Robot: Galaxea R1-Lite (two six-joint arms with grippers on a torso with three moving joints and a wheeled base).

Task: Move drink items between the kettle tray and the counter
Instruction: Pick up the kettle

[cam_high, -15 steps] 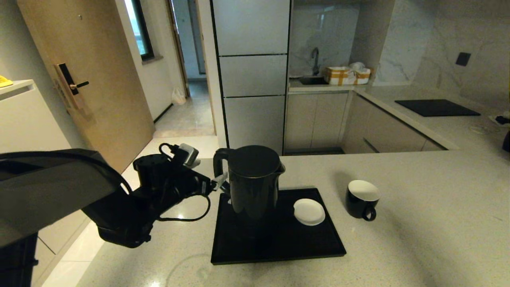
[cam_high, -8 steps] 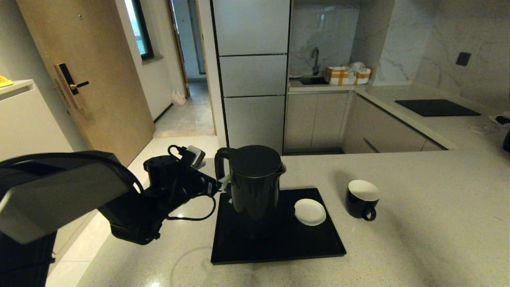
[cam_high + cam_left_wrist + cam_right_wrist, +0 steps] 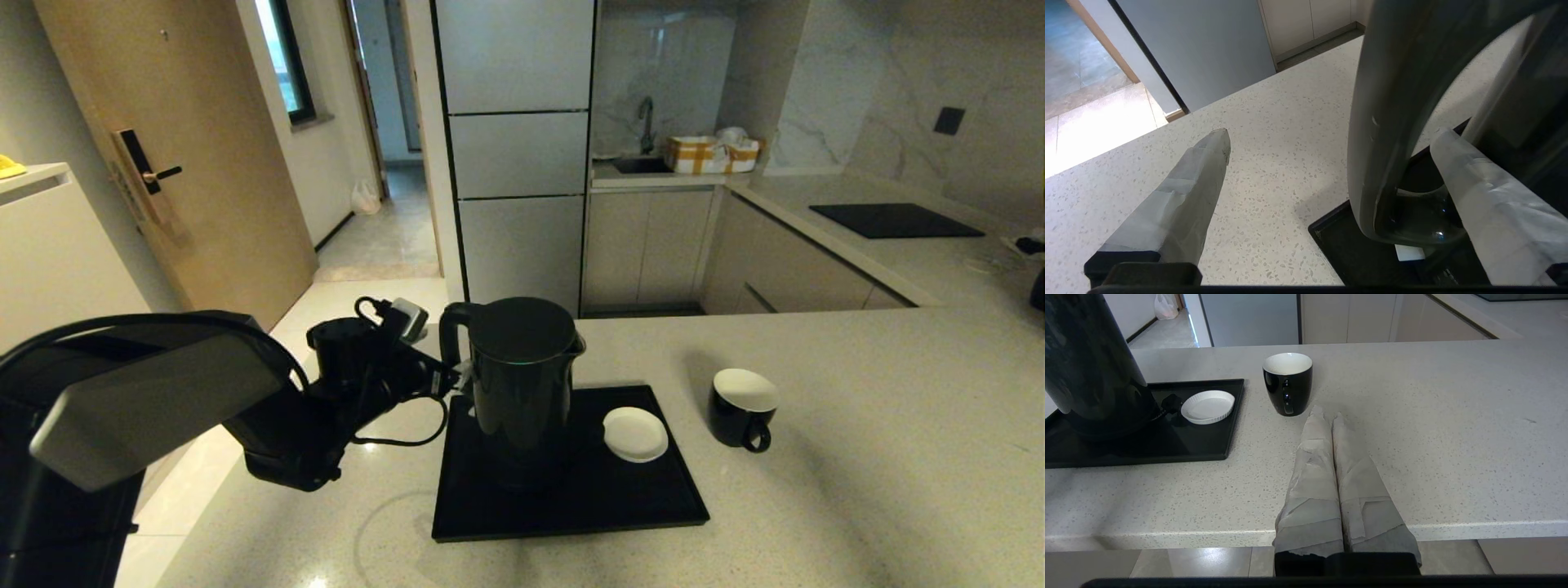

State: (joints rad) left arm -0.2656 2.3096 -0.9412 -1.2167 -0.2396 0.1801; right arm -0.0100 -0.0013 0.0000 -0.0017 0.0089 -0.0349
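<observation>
Reaching arm: left gripper (image 3: 1327,163), jaws spread, straddling the kettle handle (image 3: 1384,122)
Kettle (image 3: 522,384): upright on tray (image 3: 653,506), handle facing left arm
Right gripper (image 3: 1327,420): clenched, empty, near cup (image 3: 1288,384)

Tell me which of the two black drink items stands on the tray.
The tall glossy black kettle stands on the flat black tray. The small black cup, white inside, sits off it on the speckled beige counter.
</observation>
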